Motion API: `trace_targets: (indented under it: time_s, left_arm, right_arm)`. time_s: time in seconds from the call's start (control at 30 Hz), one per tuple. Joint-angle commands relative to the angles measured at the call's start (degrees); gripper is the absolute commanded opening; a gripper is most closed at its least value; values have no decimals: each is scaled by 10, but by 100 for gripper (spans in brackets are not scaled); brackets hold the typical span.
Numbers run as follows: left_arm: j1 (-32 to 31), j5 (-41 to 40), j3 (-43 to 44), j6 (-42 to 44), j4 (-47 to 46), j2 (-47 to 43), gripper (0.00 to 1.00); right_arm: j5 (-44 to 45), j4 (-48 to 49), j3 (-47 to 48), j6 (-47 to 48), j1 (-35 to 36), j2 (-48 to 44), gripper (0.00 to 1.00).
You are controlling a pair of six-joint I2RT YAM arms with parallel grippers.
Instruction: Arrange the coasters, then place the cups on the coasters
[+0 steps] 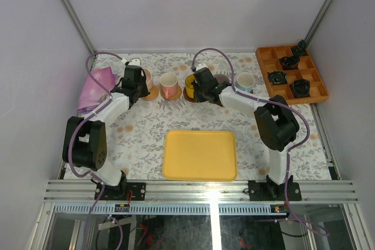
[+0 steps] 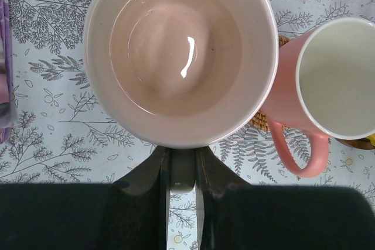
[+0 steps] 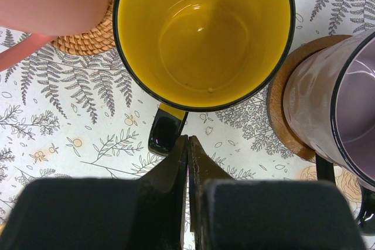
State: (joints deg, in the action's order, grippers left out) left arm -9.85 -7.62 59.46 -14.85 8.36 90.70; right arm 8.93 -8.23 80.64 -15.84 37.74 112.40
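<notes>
Left wrist view: pale pink cup point(image 2: 180, 57), glossy, round, empty, seen from above; handle clamped between the fingers of the left tool point(image 2: 181, 165). Second pink cup point(image 2: 337, 80) just beside it, on a woven tan coaster point(image 2: 262, 122). Yellow cup point(image 3: 202, 33), black rim and handle; right tool point(image 3: 188, 147) pressed together, holding nothing, just beside that handle. Purple-grey cup point(image 3: 340, 103) on a dark brown coaster point(image 3: 281, 115). Light blue cup point(image 1: 245, 81) ends the row at the far side of the fern-print counter point(image 1: 140, 127). Yellow tray point(image 1: 200, 154) near edge; orange compartment tray point(image 1: 266, 57) far right.
</notes>
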Motion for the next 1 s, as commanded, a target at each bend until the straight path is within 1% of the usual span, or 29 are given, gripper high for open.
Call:
trace_targets:
  time_s: [0.0,0.3,0.7,0.97]
  left_arm:
    - [5,-1,35,10,-69,-1,0]
    - [7,9,36,11,-69,3,0]
    - [7,12,45,1,-58,30,0]
    - [7,19,48,-6,-47,41,0]
  right_arm:
    - [-16,11,31,0,-3,1,0]
    - [6,3,21,0,-3,-12,0]
    - [54,-20,-42,-5,-3,-87,0]
    - [76,-27,-63,-3,-3,-126,0]
